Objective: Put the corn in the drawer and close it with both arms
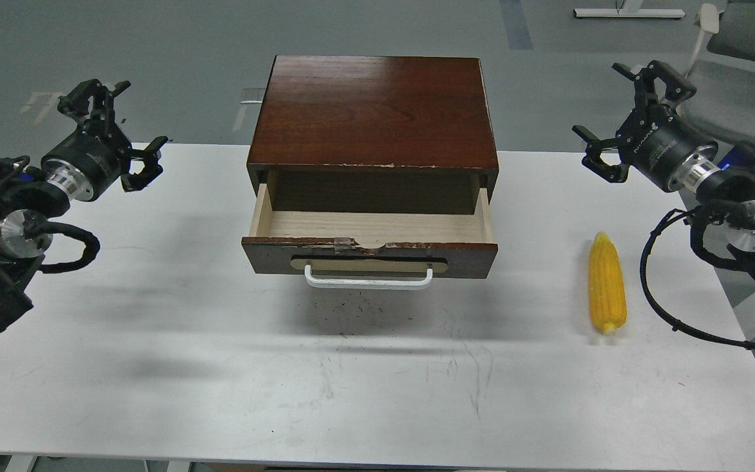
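Note:
The yellow corn cob (606, 283) lies on the white table (187, 341) to the right of the drawer, its pointed tip facing away from me. The dark brown drawer (369, 252) is pulled open from its cabinet (374, 111), with an empty pale wood inside and a white bar handle (368, 279). My left gripper (117, 124) is open and empty, raised at the table's far left. My right gripper (623, 118) is open and empty, raised at the far right, beyond the corn.
Black cables loop from both arms, one (672, 314) hanging just right of the corn. The table's right edge runs close to the corn. An office chair (751, 33) stands on the grey floor at the back right.

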Robot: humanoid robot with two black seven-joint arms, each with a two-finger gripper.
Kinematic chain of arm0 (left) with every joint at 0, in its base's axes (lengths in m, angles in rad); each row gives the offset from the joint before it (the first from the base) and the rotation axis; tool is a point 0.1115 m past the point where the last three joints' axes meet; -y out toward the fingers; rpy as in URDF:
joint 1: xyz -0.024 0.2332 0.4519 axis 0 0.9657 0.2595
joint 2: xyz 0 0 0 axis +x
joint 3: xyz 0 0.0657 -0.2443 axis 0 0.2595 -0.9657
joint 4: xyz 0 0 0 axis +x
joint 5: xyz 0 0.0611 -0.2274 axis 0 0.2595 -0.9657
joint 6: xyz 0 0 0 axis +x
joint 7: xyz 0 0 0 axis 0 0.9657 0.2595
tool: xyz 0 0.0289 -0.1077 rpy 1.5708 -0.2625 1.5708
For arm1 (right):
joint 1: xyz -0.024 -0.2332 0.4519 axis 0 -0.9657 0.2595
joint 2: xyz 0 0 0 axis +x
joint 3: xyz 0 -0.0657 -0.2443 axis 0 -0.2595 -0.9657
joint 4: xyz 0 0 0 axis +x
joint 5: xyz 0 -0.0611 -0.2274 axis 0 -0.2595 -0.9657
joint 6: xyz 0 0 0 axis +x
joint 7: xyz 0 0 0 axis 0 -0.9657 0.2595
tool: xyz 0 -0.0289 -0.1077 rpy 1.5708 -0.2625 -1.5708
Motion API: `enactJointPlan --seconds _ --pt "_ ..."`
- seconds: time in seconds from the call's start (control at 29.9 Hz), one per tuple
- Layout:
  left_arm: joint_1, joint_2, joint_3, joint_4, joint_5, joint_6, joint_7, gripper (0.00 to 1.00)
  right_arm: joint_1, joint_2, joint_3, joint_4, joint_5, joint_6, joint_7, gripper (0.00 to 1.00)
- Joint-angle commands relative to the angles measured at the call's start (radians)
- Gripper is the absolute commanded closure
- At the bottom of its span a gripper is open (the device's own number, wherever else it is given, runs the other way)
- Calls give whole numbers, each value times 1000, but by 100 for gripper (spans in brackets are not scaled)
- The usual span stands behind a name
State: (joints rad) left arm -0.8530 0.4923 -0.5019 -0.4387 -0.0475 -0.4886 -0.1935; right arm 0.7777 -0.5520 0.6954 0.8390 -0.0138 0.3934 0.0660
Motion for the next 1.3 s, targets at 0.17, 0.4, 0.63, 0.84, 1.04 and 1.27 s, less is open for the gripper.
enactJointPlan --seconds 0.17,0.4,0.63,0.84,1.04,1.27 --pt "-1 -3 0 0 0 0 0 2 0 3 -2 5 0 4 2 0" --pt "0 -1 2 0 2 0 0 2 2 0 -4 5 0 2 3 0" --pt "0 0 3 0 2 0 0 2 12 -5 -14 5 -2 1 11 1" --pt "0 0 3 -2 2 0 0 2 14 -11 -17 6 -2 -1 11 1" --pt "0 -4 6 -2 3 0 0 2 18 -64 -66 60 -131 -76 2 3" --pt "0 -6 9 -2 3 0 0 2 18 -210 -185 215 -680 -292 -5 3"
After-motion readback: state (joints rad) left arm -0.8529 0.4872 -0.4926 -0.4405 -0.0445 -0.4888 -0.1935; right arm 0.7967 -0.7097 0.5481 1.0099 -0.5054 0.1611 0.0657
